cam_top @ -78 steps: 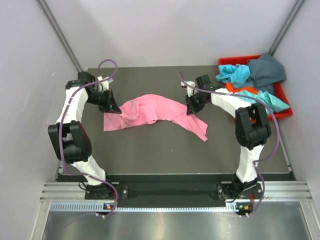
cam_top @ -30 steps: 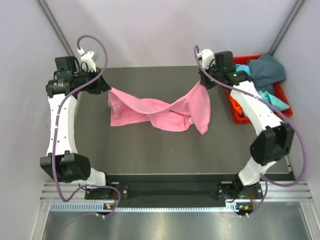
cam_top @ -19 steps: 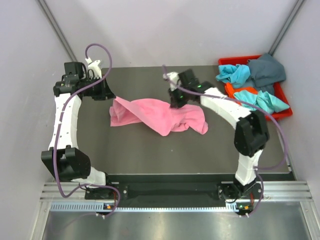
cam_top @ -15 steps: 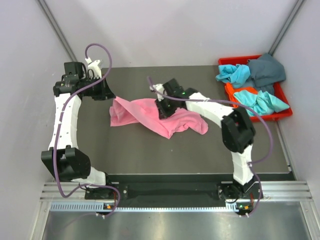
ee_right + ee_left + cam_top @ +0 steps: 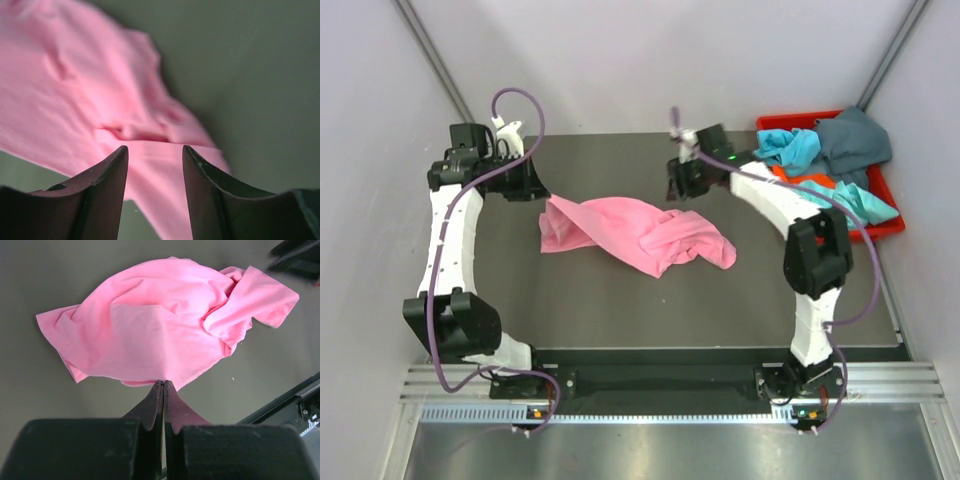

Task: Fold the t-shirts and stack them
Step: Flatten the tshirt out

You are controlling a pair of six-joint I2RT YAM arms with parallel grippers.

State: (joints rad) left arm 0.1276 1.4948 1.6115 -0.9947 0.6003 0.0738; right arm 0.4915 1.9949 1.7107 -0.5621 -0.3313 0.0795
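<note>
One pink t-shirt [image 5: 630, 230] lies crumpled on the table [image 5: 620, 300], well left of the red bin [image 5: 790, 122], with its bin-side end bunched into a heap. The left gripper [image 5: 163, 390], at the shirt's end farthest from the bin, is pinched tight on an edge, and the cloth rises to a peak between its fingers. The right gripper [image 5: 155, 155] hovers over the heap on the side nearer the bin, fingers partly spread with nothing between them. A turquoise shirt [image 5: 788, 147], a teal-grey shirt [image 5: 855, 140] and an orange shirt [image 5: 798, 181] are heaped in the bin.
</note>
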